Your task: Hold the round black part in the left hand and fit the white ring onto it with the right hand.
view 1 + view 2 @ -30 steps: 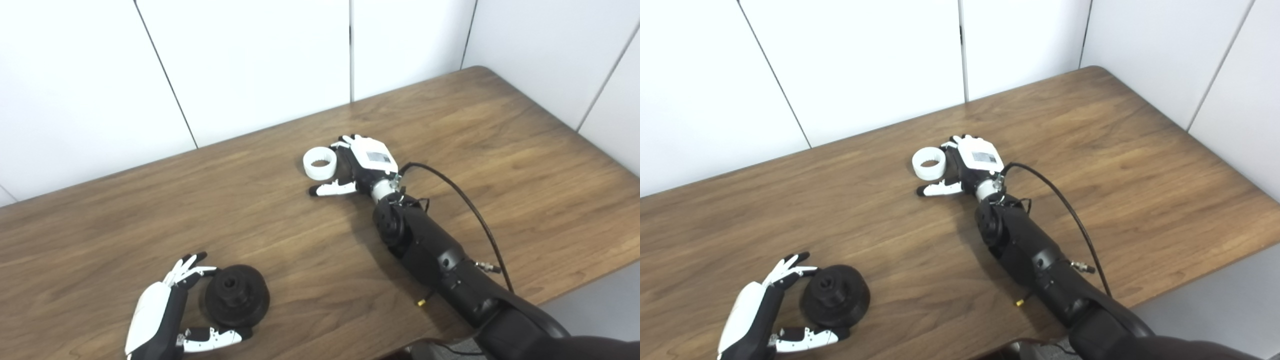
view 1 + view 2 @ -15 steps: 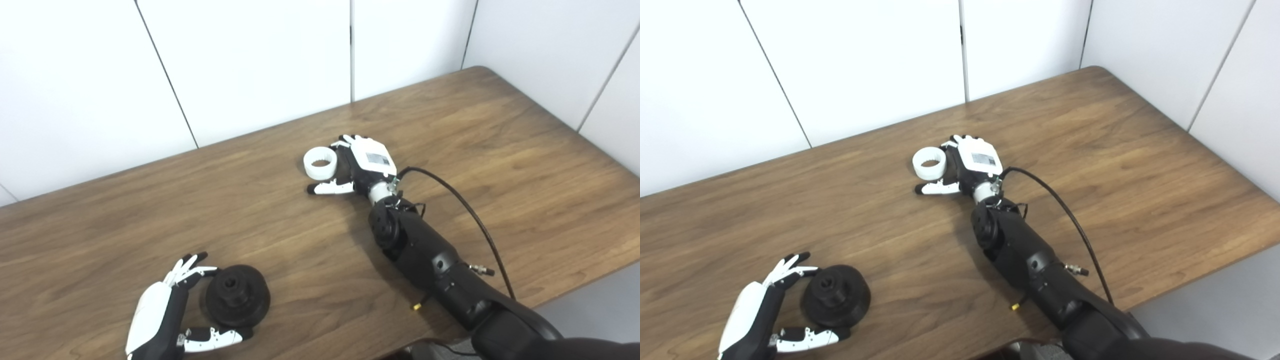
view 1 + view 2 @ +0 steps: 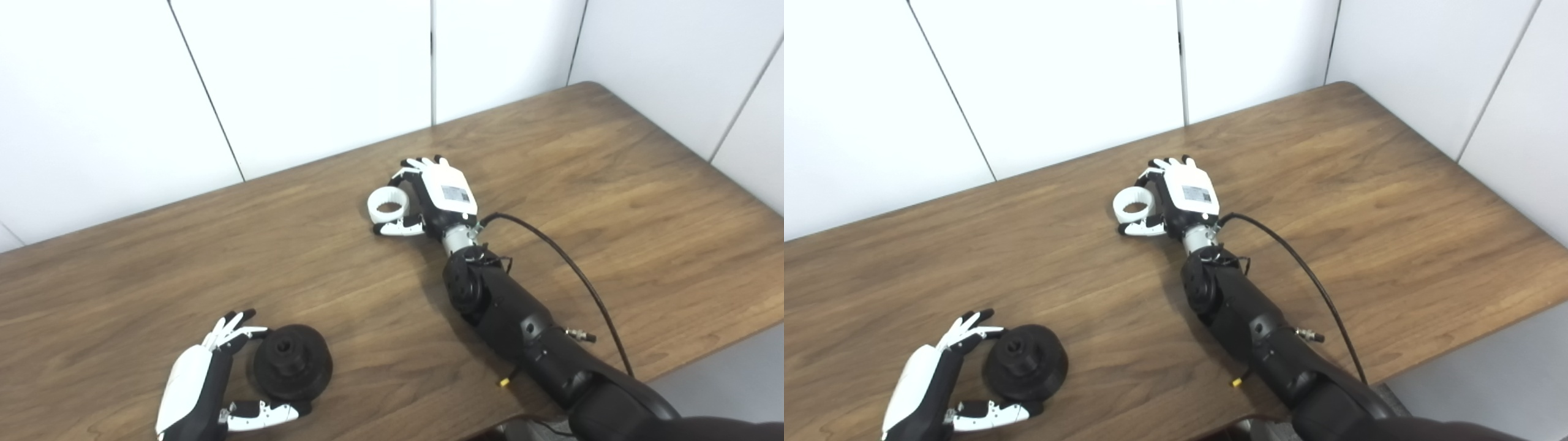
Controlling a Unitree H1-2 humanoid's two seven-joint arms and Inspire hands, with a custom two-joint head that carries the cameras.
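Since a second ago right hand [image 3: 438,196] has curled round white ring [image 3: 387,207], thumb under, fingers over far rim; grip likely, contact not sharp. Ring mid-table [image 3: 612,171], whether lifted unclear. Left hand [image 3: 937,383] spread, cupping round black part [image 3: 1025,369] at near edge, thumb touching its base, holding it against index finger. Right eye view shows more of left hand's wrist; both cut it off. Black cable [image 3: 569,263] trails along right forearm.

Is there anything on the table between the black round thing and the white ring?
No. Between the black part and the ring there is only bare table, clear in both eye views.
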